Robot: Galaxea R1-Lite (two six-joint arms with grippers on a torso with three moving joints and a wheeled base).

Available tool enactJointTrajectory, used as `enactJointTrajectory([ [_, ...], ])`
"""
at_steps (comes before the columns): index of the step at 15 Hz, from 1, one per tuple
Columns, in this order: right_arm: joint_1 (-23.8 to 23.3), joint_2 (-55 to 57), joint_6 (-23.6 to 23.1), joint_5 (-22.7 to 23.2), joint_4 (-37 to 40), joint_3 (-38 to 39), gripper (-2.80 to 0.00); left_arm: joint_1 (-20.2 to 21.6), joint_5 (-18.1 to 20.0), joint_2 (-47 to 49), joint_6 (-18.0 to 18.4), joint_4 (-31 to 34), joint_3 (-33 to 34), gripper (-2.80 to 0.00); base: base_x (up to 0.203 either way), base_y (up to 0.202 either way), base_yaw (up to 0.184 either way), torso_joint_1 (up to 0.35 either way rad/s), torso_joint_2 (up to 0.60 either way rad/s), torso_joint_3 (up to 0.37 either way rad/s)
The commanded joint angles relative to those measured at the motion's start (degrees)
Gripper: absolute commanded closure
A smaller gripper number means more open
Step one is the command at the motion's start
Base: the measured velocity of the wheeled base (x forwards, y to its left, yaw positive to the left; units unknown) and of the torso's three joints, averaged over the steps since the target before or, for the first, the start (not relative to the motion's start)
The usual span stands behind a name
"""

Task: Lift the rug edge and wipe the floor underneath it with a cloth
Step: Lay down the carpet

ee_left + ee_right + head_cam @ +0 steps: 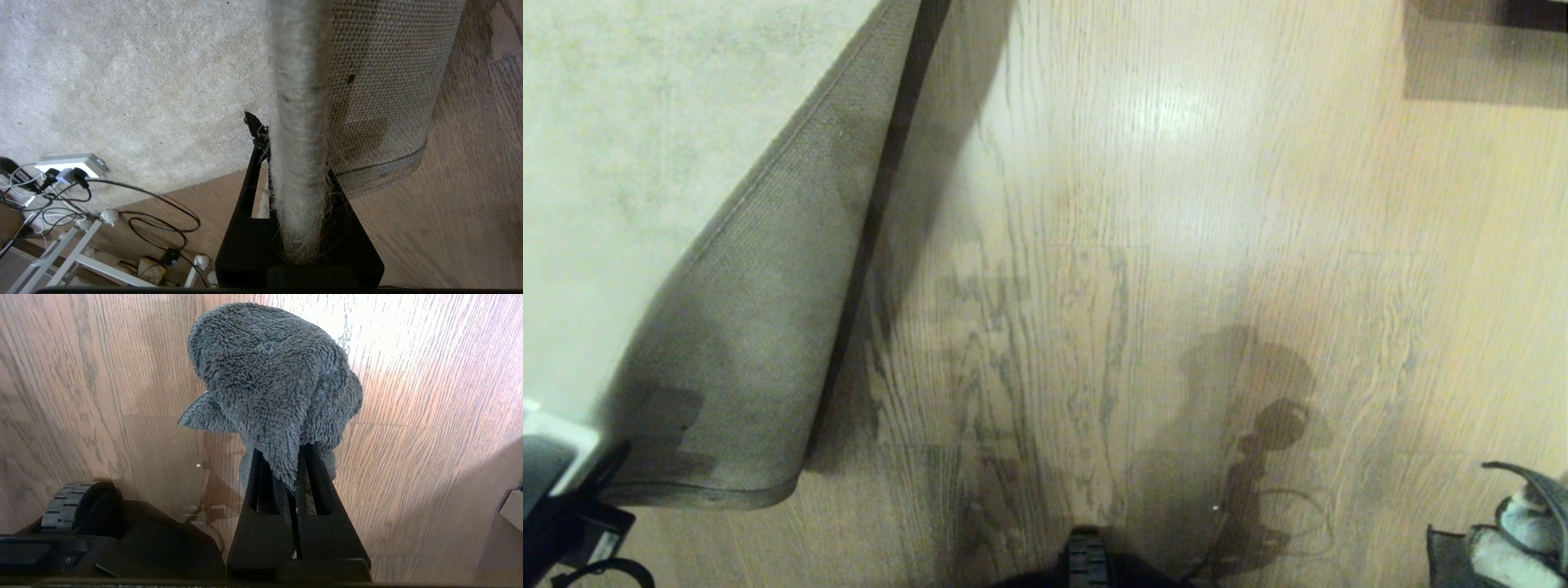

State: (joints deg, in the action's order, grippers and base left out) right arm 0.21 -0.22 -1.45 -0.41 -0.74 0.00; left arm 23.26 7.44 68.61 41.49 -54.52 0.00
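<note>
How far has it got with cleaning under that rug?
Lifting looks done: the left pincer is shut on the rug edge, folding the corner back so its woven underside shows and the floor lies bare. In hand: the right pincer is shut on the cloth, held above the boards. Left: the wiping itself; the cloth is not seen touching the floor.

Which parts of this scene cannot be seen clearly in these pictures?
- Left gripper: in the left wrist view the folded rug edge covers one finger; the head view's corner cuts the arm off.
- Cloth: the head view's right edge cuts it; the right gripper is not visible there.
- Floor under the raised flap: hidden by the rug and its shadow, head view.
- Power strip: its cables run off the picture.
</note>
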Motion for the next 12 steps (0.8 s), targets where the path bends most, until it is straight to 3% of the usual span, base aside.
enactJointTrajectory([
  [1,0.1,0.2,0.0,0.0,0.0,0.0,0.00,0.0,0.0,-0.1,0.2,-0.4,0.0,0.00,0.000,0.000,0.000,0.000,0.00,0.000],
  [12,0.0,0.2,0.0,0.0,0.0,0.0,0.00,0.0,-0.1,-1.0,0.3,0.3,0.0,0.00,0.000,0.000,0.000,0.000,0.00,0.000],
])
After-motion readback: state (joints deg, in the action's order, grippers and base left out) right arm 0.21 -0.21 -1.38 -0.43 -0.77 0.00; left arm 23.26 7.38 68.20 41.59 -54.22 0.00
